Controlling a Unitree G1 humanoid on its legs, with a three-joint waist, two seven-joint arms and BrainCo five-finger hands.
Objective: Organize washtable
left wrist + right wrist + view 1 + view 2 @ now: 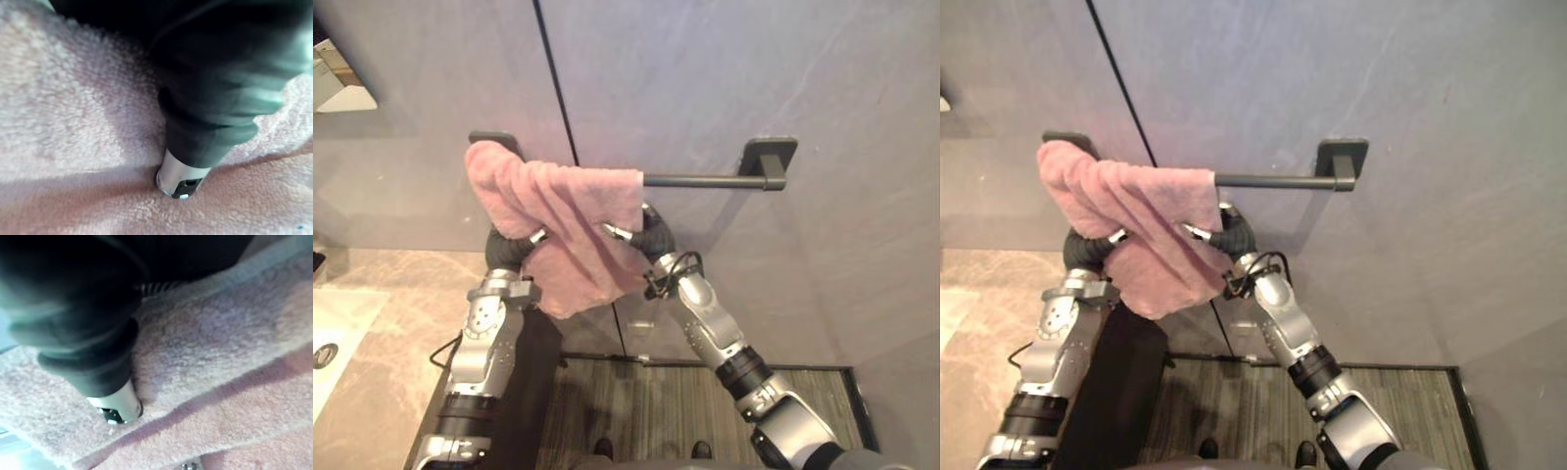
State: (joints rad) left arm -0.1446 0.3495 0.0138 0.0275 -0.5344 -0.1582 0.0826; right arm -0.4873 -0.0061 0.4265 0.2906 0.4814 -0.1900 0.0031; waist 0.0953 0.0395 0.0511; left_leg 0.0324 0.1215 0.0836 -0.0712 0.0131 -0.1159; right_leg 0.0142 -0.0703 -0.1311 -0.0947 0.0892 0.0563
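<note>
Towel (558, 208) hangs bunched over the left end of the bar (705, 180), so we judge the hanging nearly done, with spreading it flat still left. Our left hand (512, 249) and right hand (656, 235) are buried in it; whether they grip we cannot tell.

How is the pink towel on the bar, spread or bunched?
Bunched: the pink towel hangs in folds on the left of the bar, the rest bare.

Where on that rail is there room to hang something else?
The rail is bare between the pink towel and the right bracket. The left stretch is crowded: towel draped over it, left robot hand and right robot hand at the cloth.
</note>
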